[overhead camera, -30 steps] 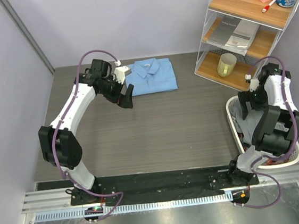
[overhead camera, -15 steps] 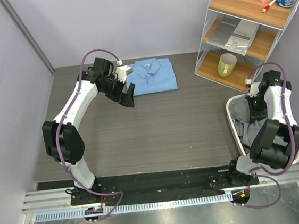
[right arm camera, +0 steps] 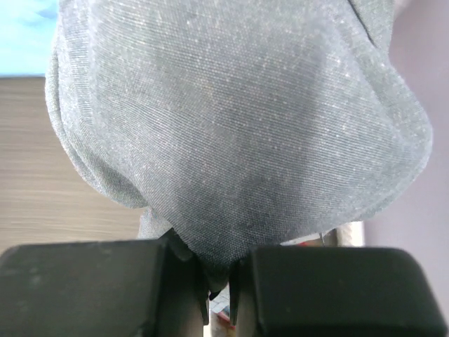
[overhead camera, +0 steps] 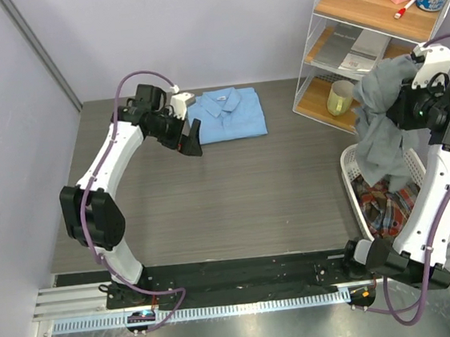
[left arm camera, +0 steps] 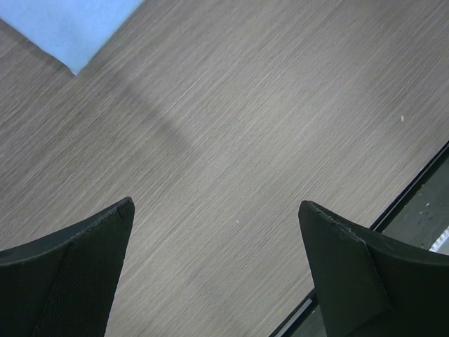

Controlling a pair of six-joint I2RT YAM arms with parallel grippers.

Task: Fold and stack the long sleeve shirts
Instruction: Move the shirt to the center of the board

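The right pincer (right arm camera: 219, 279) is clenched on a bunch of the grey shirt (overhead camera: 381, 124), which hangs limp above the basket (overhead camera: 347, 181). Soft and light, it probably spreads better if taken by the shoulders. The left pincer (overhead camera: 192, 137) is released beside the folded blue shirt (overhead camera: 231, 113) on the desk (overhead camera: 251, 190).

Blue shirt (overhead camera: 227, 113) folded flat, grey shirt (overhead camera: 383, 129) dangling (bunched)

right pincer (right arm camera: 219, 286) tips buried in the grey shirt (right arm camera: 238, 126), its cloth running off the wrist view at 12 o'clock, basket (overhead camera: 348, 173) partly hidden behind hanging cloth, light blue shirt (left arm camera: 63, 28) cut to a corner at 11 o'clock, left pincer (left arm camera: 216, 203) fingers cropped at 6 o'clock
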